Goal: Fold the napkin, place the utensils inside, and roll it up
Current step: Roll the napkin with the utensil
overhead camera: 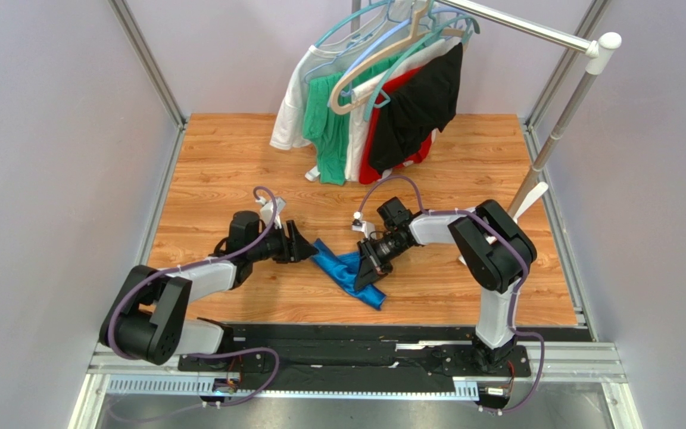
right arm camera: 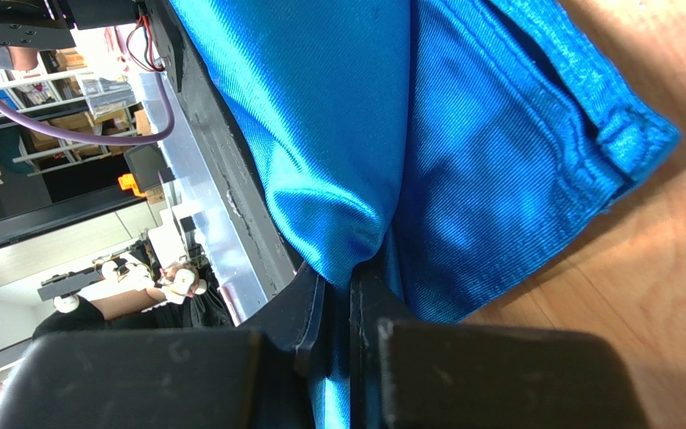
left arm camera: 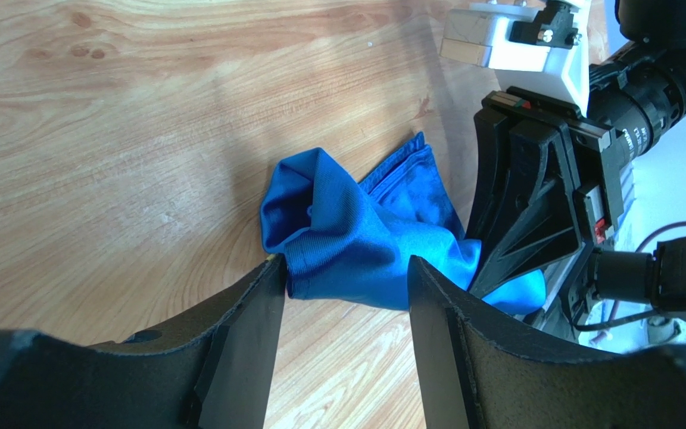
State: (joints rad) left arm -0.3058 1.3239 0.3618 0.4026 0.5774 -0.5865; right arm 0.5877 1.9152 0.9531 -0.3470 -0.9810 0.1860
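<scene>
- No word, number, brand or sign can be read in any of the three views.
- The round black wrist joint on the right arm has some small white marks on it, but they are too small to read.
</scene>
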